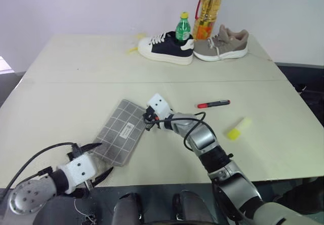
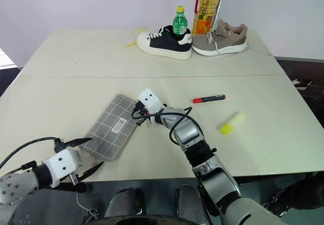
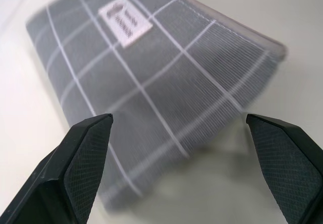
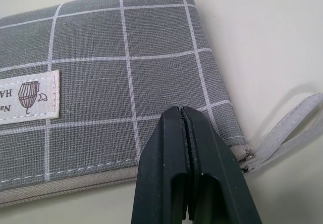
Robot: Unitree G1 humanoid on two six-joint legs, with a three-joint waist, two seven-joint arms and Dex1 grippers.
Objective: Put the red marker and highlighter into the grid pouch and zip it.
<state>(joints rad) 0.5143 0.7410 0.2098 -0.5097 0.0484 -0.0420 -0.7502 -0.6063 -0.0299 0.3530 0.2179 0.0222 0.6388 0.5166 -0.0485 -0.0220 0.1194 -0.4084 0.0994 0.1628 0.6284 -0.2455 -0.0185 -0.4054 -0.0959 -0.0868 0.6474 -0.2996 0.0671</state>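
Opening step: the flat grey grid-lined fabric pouch (image 1: 120, 132) lies zipped on the surface. Left tool (image 1: 96, 159) is spread wide at its near end; right tool (image 4: 187, 133) is pressed together, empty, beside the grey pull cord (image 4: 287, 128). Next it needs to pinch that cord.

Lab: table with items on it, blank wall (image 1: 76, 7)

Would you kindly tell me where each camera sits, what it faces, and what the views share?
Head stereo pair: looks down over the beige table, both arms, the flat grey grid-lined fabric pouch, red marker, yellow highlighter.
Left wrist view: along the open left gripper, its two black fingers flanking the pouch's end.
Right wrist view: along the shut right gripper, by the pouch's grey pull cord.
Shared: all see the pouch.
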